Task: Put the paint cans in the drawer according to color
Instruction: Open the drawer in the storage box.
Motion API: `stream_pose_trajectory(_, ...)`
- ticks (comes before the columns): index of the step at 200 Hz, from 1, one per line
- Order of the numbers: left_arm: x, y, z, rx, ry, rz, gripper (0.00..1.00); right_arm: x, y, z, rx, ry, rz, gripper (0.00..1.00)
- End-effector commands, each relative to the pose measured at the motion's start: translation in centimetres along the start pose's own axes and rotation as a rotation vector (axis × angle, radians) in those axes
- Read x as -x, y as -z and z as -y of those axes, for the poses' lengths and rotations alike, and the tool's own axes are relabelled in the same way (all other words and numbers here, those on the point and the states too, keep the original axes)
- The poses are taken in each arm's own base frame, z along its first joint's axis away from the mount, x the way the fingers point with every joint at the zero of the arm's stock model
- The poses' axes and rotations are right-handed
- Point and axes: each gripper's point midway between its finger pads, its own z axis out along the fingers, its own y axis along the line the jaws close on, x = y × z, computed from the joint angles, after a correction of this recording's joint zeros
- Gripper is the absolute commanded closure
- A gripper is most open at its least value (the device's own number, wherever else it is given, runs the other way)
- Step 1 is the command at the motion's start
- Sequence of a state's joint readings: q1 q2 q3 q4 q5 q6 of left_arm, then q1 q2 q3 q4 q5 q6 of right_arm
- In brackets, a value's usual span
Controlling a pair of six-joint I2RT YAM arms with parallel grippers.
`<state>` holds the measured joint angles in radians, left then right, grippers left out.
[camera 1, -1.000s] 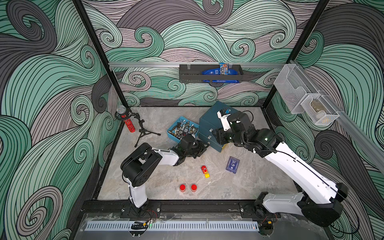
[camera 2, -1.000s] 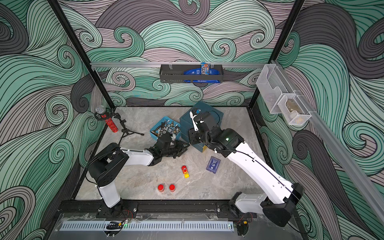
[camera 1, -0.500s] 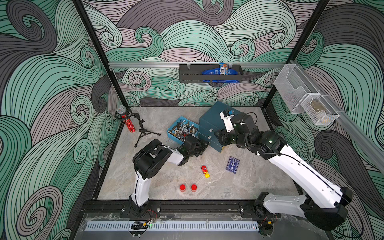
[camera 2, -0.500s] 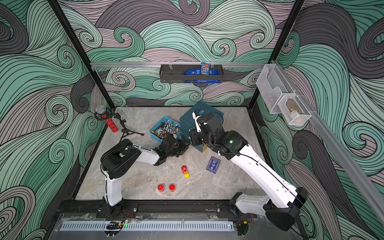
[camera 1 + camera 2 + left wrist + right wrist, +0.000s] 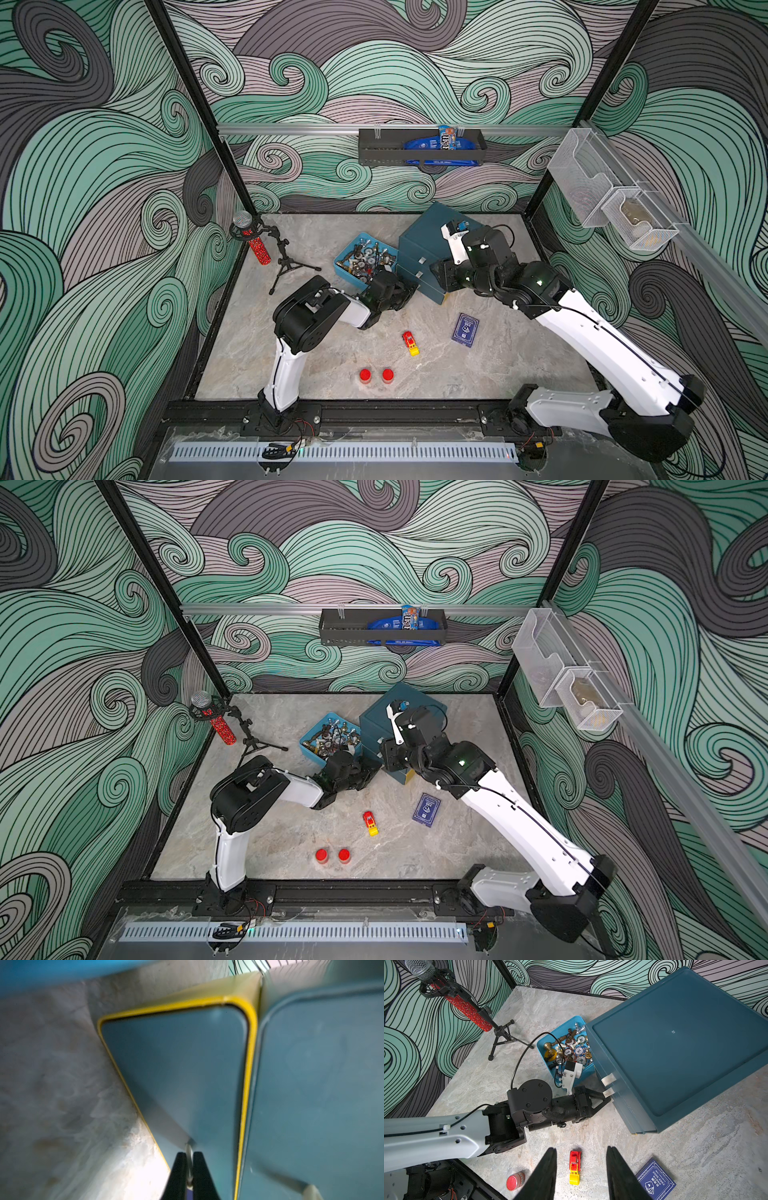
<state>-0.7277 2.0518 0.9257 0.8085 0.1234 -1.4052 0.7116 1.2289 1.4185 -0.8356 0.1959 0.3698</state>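
Well behind the left claw, the microphone (image 5: 253,245) on its stand sits where it was a second ago. The left arm's elbow (image 5: 309,318) has swung in closer to the drawer since then. The left claw (image 5: 189,1154) itself has kept its place at the unit's front.

What has changed there is the grip. The claw stood apart a second ago and is now together, its black fingers (image 5: 178,1174) clamped on the lowest pull tab (image 5: 189,1148). That tab sits on the front edged with yellow trim (image 5: 248,1064).

The blue tray (image 5: 345,259) of chess pieces and chips lies just beside this claw, on its back-wall side. Two red paint cans (image 5: 365,375) stand side by side near the table's front edge, well apart from both claws and unmoved. The toy car (image 5: 410,343) lies between them and the claws, also unmoved.

The drawer (image 5: 424,239) is straight ahead of the left claw, which touches it only at that tab. The fronts that show line up flush.

The right claw (image 5: 581,1147) hangs above the table just before the drawer's front, higher than the left claw. Its fingers are apart with nothing between them, and it is much where it was before. The dark blue card box (image 5: 465,329) lies on the table near the right claw, on the side toward the arms' bases, in the same spot.
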Motion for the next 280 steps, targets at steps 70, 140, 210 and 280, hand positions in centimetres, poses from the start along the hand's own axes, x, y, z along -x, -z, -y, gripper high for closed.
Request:
stream_pose_trajectory(70, -1.0, 5.4, -2.4, 0.048, -0.033, -0.004, 1.0, -0.1, 0.4, 0.5, -0.005, -0.001, 0.013, 0.58)
stream_pose_trajectory(140, -2.6, 10.9, -5.0, 0.094, -0.044, -0.03, 1.0, -0.6, 0.3, 0.5, -0.004, -0.007, 0.003, 0.58)
stream_pose_trajectory(210, -2.7, 11.3, -4.5, 0.105, -0.066, -0.023, 0.65, -2.2, -0.7, 0.2, 0.001, 0.021, -0.044, 0.53)
stream_pose_trajectory(280, 0.6, 18.6, -1.0, 0.183, -0.097, 0.106, 0.46, -9.4, -3.2, -8.4, 0.157, 0.307, -0.221, 0.51)
